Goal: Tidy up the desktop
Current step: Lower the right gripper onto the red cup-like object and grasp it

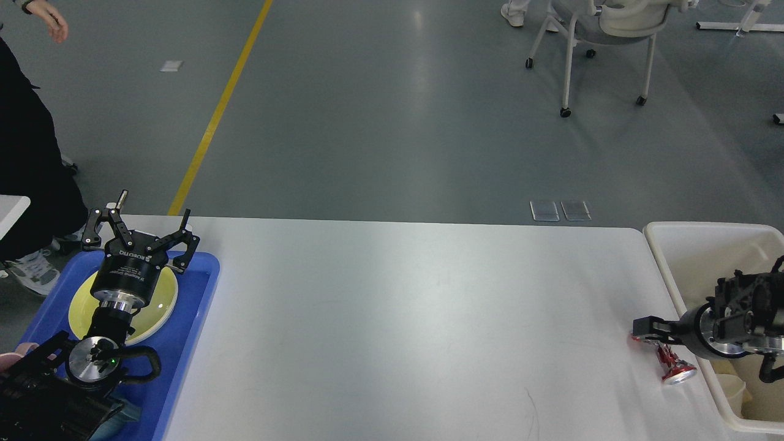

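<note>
The desktop (416,318) is a large white-grey tabletop. A crushed red can (672,367) lies on it near the right edge, next to the bin. My right gripper (643,329) is low over the can's far end and hides it. It is seen edge-on, so I cannot tell how its fingers stand or whether they touch the can. My left gripper (142,223) is open and empty, held above a yellow plate (160,306) in the blue tray (193,318) at the left.
A cream-white bin (667,257) with some rubbish in it stands against the table's right end. A person (30,153) stands beyond the table's left corner. A wheeled chair (606,37) stands on the floor far back.
</note>
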Tool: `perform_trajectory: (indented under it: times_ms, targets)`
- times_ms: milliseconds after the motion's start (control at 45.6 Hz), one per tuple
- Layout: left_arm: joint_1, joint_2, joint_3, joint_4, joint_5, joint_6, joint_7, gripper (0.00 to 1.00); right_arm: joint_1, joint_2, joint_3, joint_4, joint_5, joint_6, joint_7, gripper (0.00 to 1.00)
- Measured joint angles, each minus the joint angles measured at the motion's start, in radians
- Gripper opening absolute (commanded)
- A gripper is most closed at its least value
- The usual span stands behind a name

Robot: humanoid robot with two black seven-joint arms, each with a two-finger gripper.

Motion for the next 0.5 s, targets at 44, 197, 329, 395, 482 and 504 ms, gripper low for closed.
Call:
perform_trajectory:
  times_ms: [44,197,329,395,482,504]
  targets:
    - [0.0,0.0,0.0,0.0,0.0,0.0,0.0,0.97,-0.033,0.002,0.002,-0.029,0.0,-0.013,0.001,1.0]
    - [0.0,0.0,0.0,0.0,0.0,0.0,0.0,0.97,-0.132,0.005,0.017,-0.129,0.0,-0.046,0.016,1.0]
    - [0.0,0.0,0.0,0.0,0.0,0.0,0.0,0.97,-0.18,0.006,0.021,-0.177,0.0,-0.07,0.032,1.0]
    - [0.0,0.0,0.0,0.0,0.0,0.0,0.0,0.97,-0.207,0.008,0.021,-0.199,-0.001,-0.081,0.036,0.99]
    - [0.0,0.0,0.0,0.0,0.0,0.0,0.0,0.97,-0.248,0.01,0.023,-0.235,0.001,-0.098,0.039,0.94]
    - [0.0,0.0,0.0,0.0,0.0,0.0,0.0,0.97,-0.258,0.012,0.023,-0.243,0.001,-0.103,0.039,0.9]
